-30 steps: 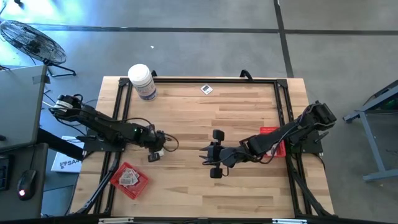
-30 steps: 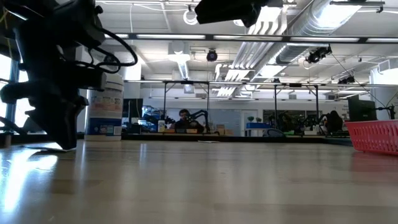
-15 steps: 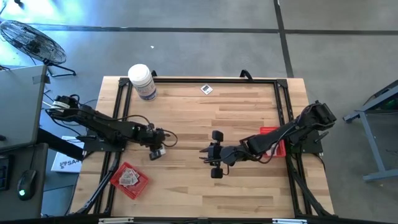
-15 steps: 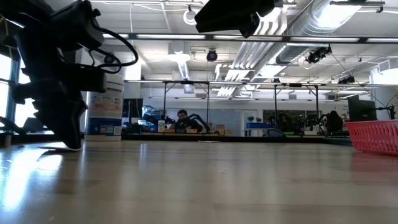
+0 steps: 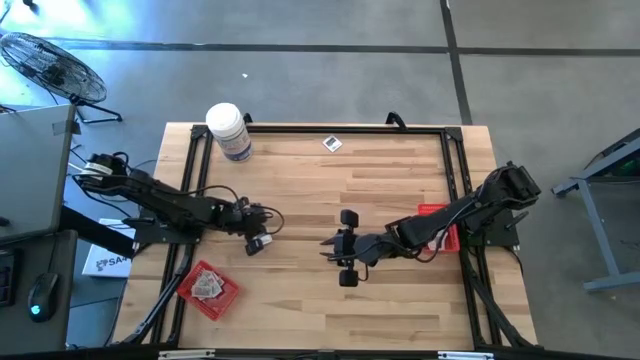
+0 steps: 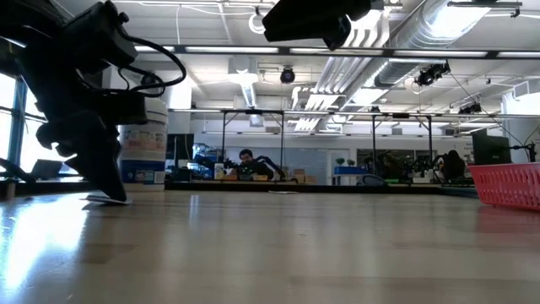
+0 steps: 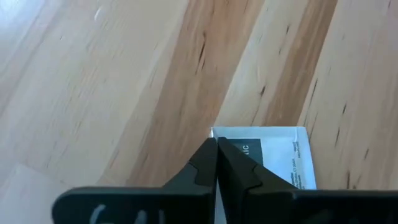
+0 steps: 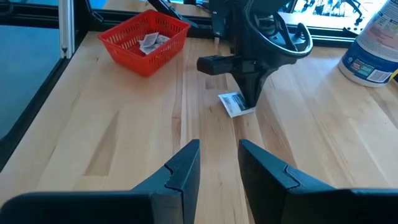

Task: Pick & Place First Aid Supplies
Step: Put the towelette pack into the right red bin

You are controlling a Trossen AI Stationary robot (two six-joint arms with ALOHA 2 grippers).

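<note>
The left gripper (image 7: 216,163) is pinched tight on one edge of a thin, flat white packet (image 7: 283,155) lying on the smooth wooden worktop (image 5: 380,180). The packet is slippery paper, so it could slide out or stay behind when lifted. The right gripper (image 8: 219,163) waits nearby, partly open and empty. A red mesh basket (image 8: 144,37) holds more packets
</note>
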